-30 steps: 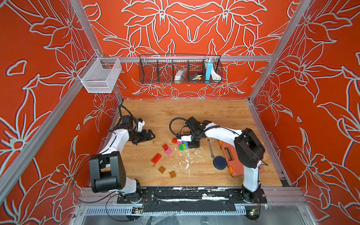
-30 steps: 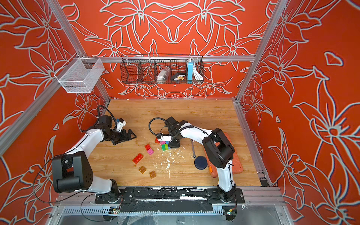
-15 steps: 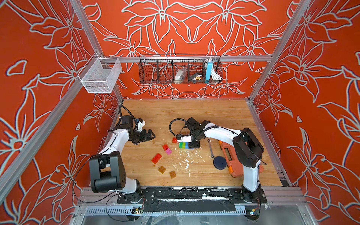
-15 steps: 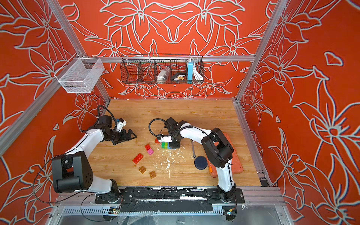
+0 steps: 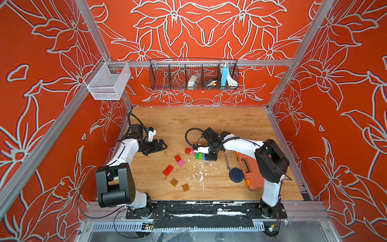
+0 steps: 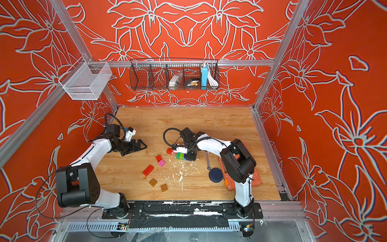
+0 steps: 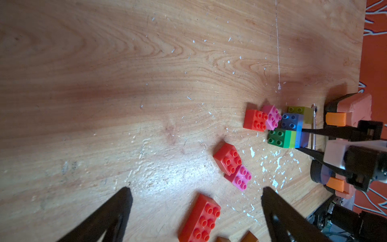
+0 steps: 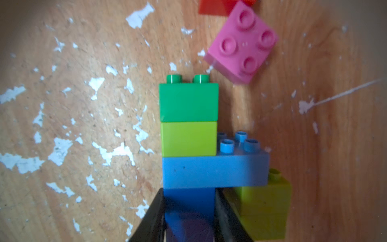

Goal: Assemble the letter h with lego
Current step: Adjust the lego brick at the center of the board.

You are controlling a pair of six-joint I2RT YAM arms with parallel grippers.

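A joined lego stack [image 8: 188, 138] lies on its side on the table: green, lime, a long light-blue brick, then a dark blue brick [image 8: 189, 207]. My right gripper [image 8: 189, 191] is shut on that dark blue end, also seen in both top views [image 5: 210, 156] [image 6: 189, 157]. A lime brick [image 8: 266, 209] sits against the stack. My left gripper [image 7: 195, 191] is open and holds nothing, behind and to the left of a long red brick [image 7: 200, 220]. Loose red and pink bricks [image 5: 179, 160] and two amber ones [image 5: 174, 182] lie between the arms.
An orange tool case [image 5: 249, 171], a wrench [image 5: 226, 159] and a dark round disc [image 5: 236, 175] lie right of the stack. White flecks dot the wood. A black wire basket [image 5: 193, 75] and a white mesh basket [image 5: 107, 80] hang on the walls.
My right gripper's jaws have closed onto the stack's blue end, and the stack has shifted slightly to the right. The left arm has stayed put.
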